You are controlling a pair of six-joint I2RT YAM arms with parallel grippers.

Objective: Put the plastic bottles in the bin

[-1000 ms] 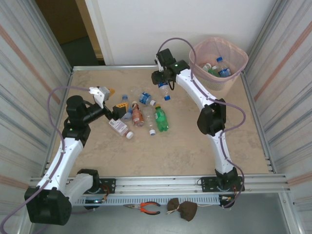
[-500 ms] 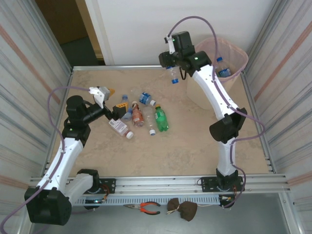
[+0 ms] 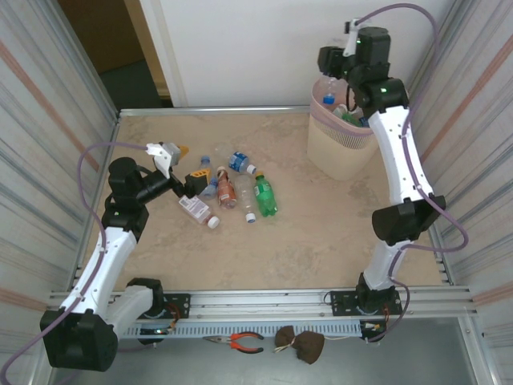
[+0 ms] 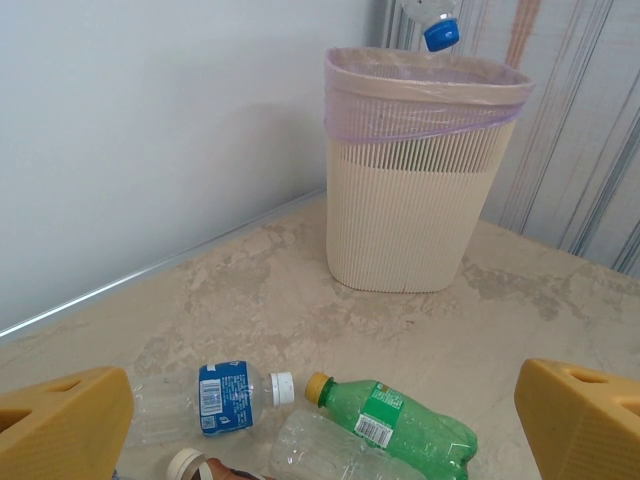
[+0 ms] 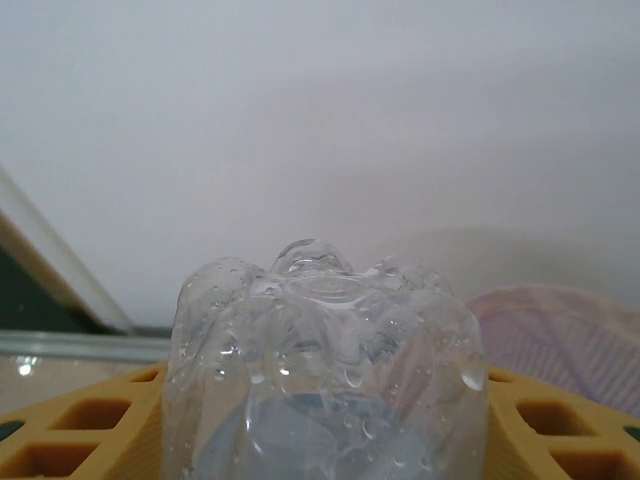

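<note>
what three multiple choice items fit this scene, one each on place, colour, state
1. Where is the clear bottle in the right gripper? A above the bin B beside the green bottle C under the left gripper
2. What colour is the green bottle's cap? A red B yellow C blue
3. How is the left gripper? A shut on a bottle B shut empty C open
A, its cap hangs just over the rim; B, yellow in the left wrist view; C, its jaws stand wide apart.

Right claw [image 5: 322, 455] grips a clear bottle [image 5: 325, 350], bin rim [image 5: 565, 340] possibly behind.
</note>
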